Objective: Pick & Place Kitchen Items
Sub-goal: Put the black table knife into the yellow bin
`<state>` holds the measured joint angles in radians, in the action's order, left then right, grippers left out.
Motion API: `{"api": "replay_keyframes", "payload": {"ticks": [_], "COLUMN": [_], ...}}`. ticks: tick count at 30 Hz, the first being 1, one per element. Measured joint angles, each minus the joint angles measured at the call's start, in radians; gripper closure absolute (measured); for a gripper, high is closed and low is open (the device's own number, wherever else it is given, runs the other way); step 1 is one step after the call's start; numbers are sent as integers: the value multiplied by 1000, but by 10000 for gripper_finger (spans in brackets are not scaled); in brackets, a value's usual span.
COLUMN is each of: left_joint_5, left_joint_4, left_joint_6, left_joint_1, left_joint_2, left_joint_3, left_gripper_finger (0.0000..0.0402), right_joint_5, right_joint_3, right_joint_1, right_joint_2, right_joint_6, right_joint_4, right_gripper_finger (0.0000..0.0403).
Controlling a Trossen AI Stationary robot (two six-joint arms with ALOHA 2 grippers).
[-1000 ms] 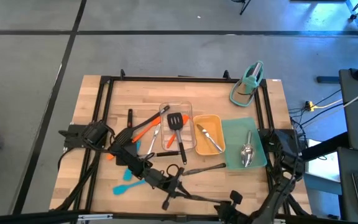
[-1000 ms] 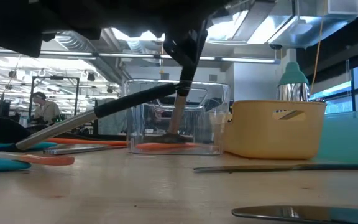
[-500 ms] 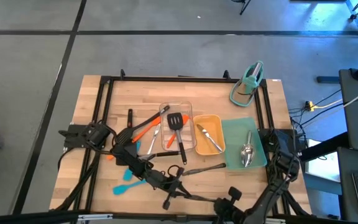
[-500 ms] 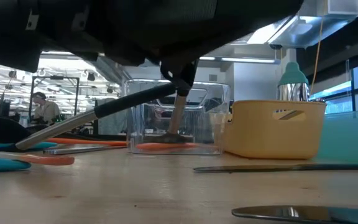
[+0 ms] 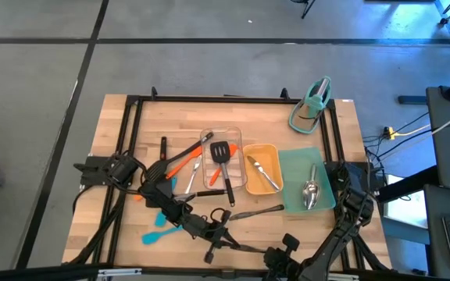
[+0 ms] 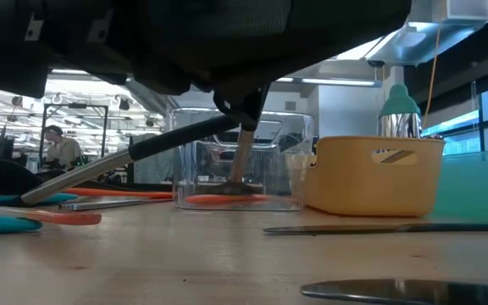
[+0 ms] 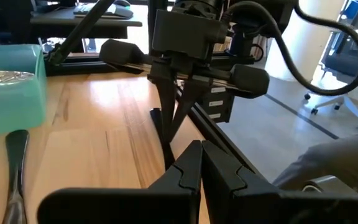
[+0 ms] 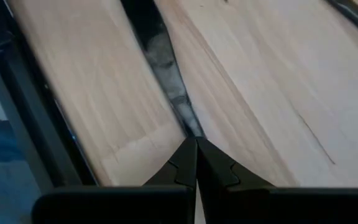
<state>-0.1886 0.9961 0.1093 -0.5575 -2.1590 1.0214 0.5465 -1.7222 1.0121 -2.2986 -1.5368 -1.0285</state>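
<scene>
My left gripper (image 5: 226,236) is shut and empty low over the table's near middle; it also shows in its wrist view (image 7: 199,152). My right gripper (image 5: 276,256) is shut and empty, pointing down near the front edge (image 8: 196,149), facing the left one (image 7: 169,134). A black-handled steel utensil (image 5: 256,211) lies flat on the table between them and the trays. A black slotted turner (image 5: 222,152) lies in the clear tray (image 5: 207,136). Orange spatulas (image 5: 180,165) and a blue spatula (image 5: 158,234) lie under the left arm. A steel spoon (image 5: 311,191) lies in the teal tray (image 5: 295,164).
A yellow tray (image 5: 247,168) with a steel utensil stands between the clear and teal trays. A teal stand-like object (image 5: 312,105) sits at the far right corner. A black frame (image 5: 131,117) runs round the table. Bare wood lies along the far edge.
My right arm has moved slightly away from the near edge, and it fills more of the top of the low view. The knife nearest the front edge has shifted slightly left; the other utensils and the trays have stayed where they were.
</scene>
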Motion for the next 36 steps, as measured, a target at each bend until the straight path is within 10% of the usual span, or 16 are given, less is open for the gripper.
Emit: {"api": "replay_keyframes", "payload": {"ticks": [36], "left_joint_5": [-17], "left_joint_4": [-29], "left_joint_6": [35], "left_joint_1": [1], "left_joint_2": [0], "left_joint_3": [0], "left_gripper_finger": [393], "right_joint_5": [162], "right_joint_3": [-58], "right_joint_1": [15], "right_joint_2": [45], "right_joint_6": [63], "right_joint_4": [-4], "right_gripper_finger": [366]}}
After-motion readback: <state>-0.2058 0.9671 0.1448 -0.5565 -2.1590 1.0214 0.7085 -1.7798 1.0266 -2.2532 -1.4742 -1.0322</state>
